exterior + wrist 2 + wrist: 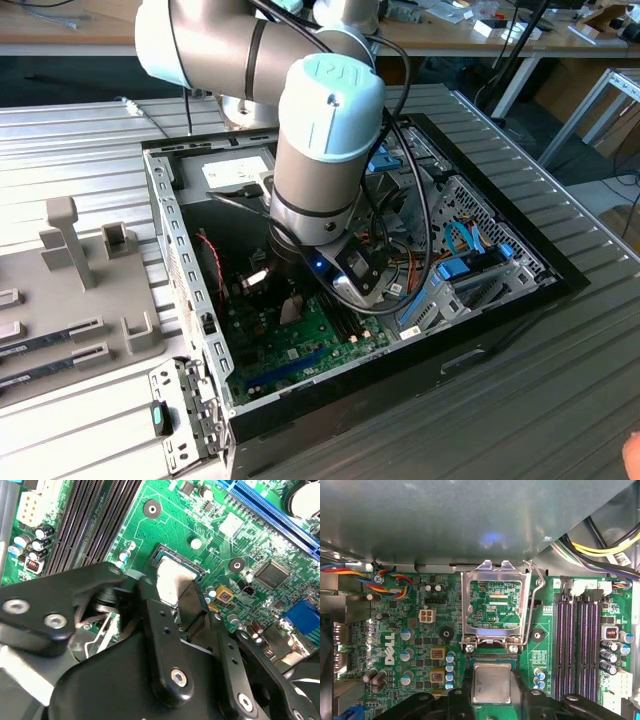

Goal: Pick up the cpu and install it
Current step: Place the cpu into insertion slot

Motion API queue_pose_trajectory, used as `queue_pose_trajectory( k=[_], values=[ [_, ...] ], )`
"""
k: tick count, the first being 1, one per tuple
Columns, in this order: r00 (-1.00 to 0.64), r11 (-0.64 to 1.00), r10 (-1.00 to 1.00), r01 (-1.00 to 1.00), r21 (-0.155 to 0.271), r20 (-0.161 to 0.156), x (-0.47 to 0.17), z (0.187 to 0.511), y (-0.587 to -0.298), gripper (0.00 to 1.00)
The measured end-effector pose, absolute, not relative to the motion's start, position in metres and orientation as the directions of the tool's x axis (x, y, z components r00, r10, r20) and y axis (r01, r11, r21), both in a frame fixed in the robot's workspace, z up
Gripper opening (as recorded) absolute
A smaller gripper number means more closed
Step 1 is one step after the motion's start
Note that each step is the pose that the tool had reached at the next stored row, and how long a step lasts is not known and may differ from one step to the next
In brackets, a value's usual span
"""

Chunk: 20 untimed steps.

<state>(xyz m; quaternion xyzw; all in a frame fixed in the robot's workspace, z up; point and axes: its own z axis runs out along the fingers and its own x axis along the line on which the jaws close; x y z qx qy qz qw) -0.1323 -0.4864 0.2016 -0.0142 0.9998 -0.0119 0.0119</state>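
**CPU at the socket, pincer opening**

CPU (491, 682) sits flat, silvery lid up, square so no long axis, edges lined up with the socket (492, 656) on the motherboard (420, 630). Pincer (491, 692) fingers (165, 630) are opening beside two opposite edges of it. Retention frame (495, 605) is hinged open, standing up beside the socket. Open PC case (180, 260) on the worktop (560, 400) holds the board; memory slots (580, 640) nearby.

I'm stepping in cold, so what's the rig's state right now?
Gripper: opening around the cpu, down inside the open case over the motherboard.
Cpu: lying flat at the socket; whether it is fully seated cannot be told.
Retention frame: flipped up, lever raised.
Done: cpu picked up and brought to the socket.
Left: gripper not withdrawn, frame and lever not closed.
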Motion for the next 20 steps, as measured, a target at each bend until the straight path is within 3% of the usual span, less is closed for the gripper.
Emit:
queue_pose_trajectory(
  k=[1,11,16,17,18,20],
  values=[
    [-0.999,0.999,-0.029,-0.028,-0.024,-0.023,-0.132,0.202,-0.486,0.53],
    [-0.999,1.000,-0.028,-0.028,-0.014,-0.023,-0.132,0.211,-0.486,0.53],
    [-0.999,1.000,-0.028,-0.028,0.003,-0.016,-0.117,0.211,-0.486,0.20],
    [-0.999,1.000,-0.028,-0.028,0.004,-0.016,-0.116,0.212,-0.486,0.20],
    [-0.999,1.000,-0.028,-0.028,0.009,-0.016,-0.114,0.216,-0.486,0.11],
    [-0.999,0.999,-0.028,-0.028,0.016,-0.016,-0.113,0.220,-0.485,0.11]
  ],
)
